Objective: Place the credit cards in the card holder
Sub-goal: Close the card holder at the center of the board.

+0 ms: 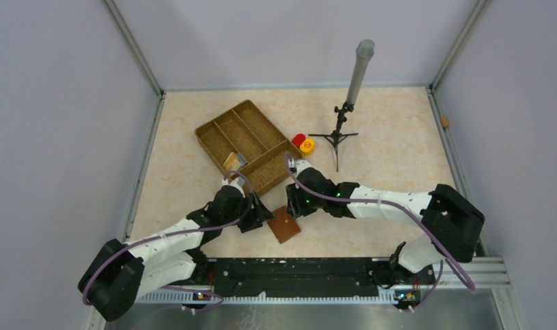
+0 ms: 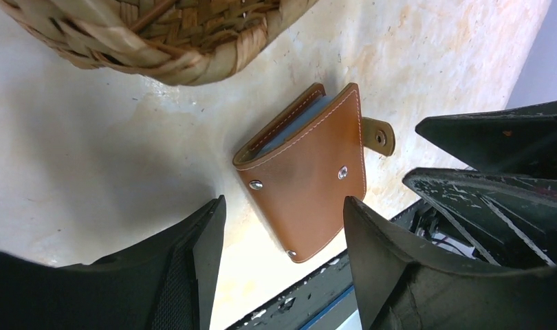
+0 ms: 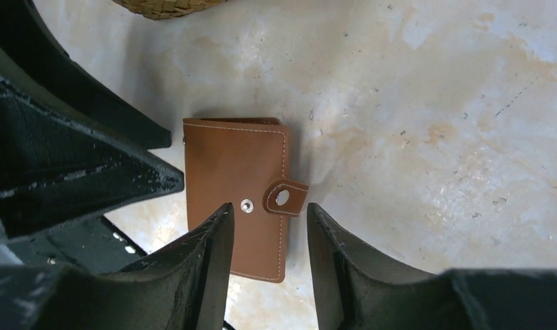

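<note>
The brown card holder (image 1: 284,223) lies folded on the table near the front edge, its clasp strap (image 3: 285,197) unfastened. In the left wrist view the card holder (image 2: 307,175) shows a pale blue-grey edge (image 2: 296,122) between its leaves. A yellowish card and a grey card (image 1: 233,161) lie in the wicker tray. My left gripper (image 1: 260,214) is open and empty just left of the holder; its open jaws (image 2: 282,230) frame the holder's near corner. My right gripper (image 1: 293,204) is open and empty above the holder's far edge, its jaws (image 3: 269,223) either side of the strap.
The divided wicker tray (image 1: 221,115) stands behind the grippers, its corner close to both wrists (image 2: 179,41). Red (image 1: 298,139) and orange (image 1: 307,146) caps lie right of it. A small tripod with a grey pole (image 1: 339,134) stands at the back right. The black base rail (image 1: 310,268) runs along the front.
</note>
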`<state>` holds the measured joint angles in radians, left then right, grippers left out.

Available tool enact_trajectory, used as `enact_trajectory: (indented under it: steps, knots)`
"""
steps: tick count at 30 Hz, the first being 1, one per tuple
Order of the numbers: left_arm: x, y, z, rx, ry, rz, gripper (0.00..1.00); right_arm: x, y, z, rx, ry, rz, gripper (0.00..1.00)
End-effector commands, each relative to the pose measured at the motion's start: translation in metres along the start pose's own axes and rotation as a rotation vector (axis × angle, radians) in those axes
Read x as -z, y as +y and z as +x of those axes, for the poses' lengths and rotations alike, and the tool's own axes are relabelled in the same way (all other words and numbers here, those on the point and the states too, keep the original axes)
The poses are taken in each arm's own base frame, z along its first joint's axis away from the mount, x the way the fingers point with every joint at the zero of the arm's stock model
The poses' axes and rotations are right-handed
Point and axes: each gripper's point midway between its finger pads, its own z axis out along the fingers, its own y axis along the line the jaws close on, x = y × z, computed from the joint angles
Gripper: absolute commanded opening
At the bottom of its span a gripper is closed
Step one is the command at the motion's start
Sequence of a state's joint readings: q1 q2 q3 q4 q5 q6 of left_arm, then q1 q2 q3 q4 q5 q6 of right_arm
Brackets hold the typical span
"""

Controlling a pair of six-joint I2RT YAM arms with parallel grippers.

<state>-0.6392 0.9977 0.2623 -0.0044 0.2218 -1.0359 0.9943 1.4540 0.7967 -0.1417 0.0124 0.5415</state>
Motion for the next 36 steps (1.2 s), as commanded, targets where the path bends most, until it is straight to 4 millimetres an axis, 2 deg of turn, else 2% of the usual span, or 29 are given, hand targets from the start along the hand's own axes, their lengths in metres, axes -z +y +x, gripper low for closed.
enact_trajectory:
  steps: [1, 15, 17, 22, 27, 36]
  knots:
    - [-0.001, 0.027, 0.016, 0.021, 0.048, -0.138, 0.67, -0.005, 0.002, -0.013, 0.050, -0.013, 0.080, 0.40]
    - [-0.003, 0.027, 0.018, -0.014, 0.045, -0.183, 0.67, -0.018, -0.001, -0.008, 0.082, 0.032, 0.142, 0.26]
    - [-0.003, 0.027, 0.017, -0.021, 0.043, -0.191, 0.68, -0.019, -0.001, -0.007, 0.082, 0.034, 0.144, 0.22]
    - [-0.003, 0.031, 0.017, -0.041, 0.035, -0.235, 0.68, -0.016, 0.002, -0.009, 0.079, 0.030, 0.133, 0.00]
    - [-0.008, 0.040, 0.021, -0.056, 0.041, -0.298, 0.64, -0.012, 0.010, -0.005, 0.079, 0.027, 0.074, 0.00]
    - [-0.019, 0.048, 0.024, -0.133, 0.049, -0.429, 0.58, -0.015, 0.023, 0.013, 0.121, 0.065, 0.004, 0.00]
